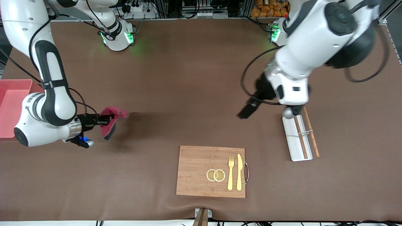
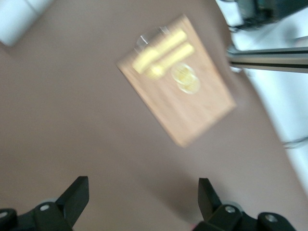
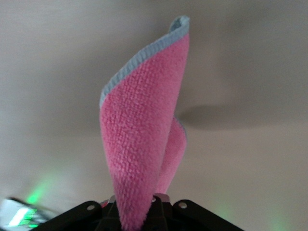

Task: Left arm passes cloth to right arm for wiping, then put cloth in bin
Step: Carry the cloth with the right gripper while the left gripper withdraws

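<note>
The cloth is magenta-pink and fuzzy and hangs folded from my right gripper, which is shut on it above the table near the right arm's end. In the right wrist view the cloth stands up from between the fingers of the right gripper. The pink bin sits at the table edge beside the right arm. My left gripper is open and empty, in the air over the bare table beside the white tray; its fingers are wide apart in the left wrist view.
A wooden cutting board with a fork, a knife and two lemon slices lies near the front edge; it also shows in the left wrist view. A white tray with chopsticks lies toward the left arm's end.
</note>
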Tool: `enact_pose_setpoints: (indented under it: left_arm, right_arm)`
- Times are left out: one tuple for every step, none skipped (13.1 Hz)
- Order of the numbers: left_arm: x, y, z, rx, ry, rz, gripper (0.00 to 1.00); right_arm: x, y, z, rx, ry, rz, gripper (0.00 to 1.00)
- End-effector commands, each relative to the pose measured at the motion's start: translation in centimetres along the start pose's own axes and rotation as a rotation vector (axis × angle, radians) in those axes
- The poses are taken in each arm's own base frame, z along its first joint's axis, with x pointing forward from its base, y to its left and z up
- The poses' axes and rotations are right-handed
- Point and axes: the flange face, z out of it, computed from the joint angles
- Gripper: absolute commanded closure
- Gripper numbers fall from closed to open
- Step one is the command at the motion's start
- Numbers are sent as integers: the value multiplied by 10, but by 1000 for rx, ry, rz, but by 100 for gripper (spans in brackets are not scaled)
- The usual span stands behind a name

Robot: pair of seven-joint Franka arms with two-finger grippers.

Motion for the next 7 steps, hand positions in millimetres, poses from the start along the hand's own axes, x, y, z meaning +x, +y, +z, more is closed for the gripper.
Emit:
enact_pose_setpoints:
  left_arm:
    - [36, -53, -29, 163, 43, 281, 0]
    - [56, -75, -43, 207, 30, 350, 0]
    - [70, -98, -62, 238, 15, 382, 0]
    - [87, -116, -75, 248, 10, 394, 0]
    - [101, -133, -93, 237, 21, 433, 0]
    - [105, -140, -101, 235, 22, 495, 0]
    - [107, -147, -107, 241, 26, 545, 0]
  right_arm:
    - [2, 76, -18, -57, 10, -102, 100]
    - [-1, 109, -27, -84, 14, -139, 100]
    - [-6, 144, -38, -121, 16, -168, 100]
    - [-10, 178, -49, -154, 36, -196, 100]
    - [-15, 205, -63, -193, 53, -242, 100]
    - [-23, 233, -79, -233, 62, -273, 100]
    - [-33, 262, -95, -267, 70, -277, 100]
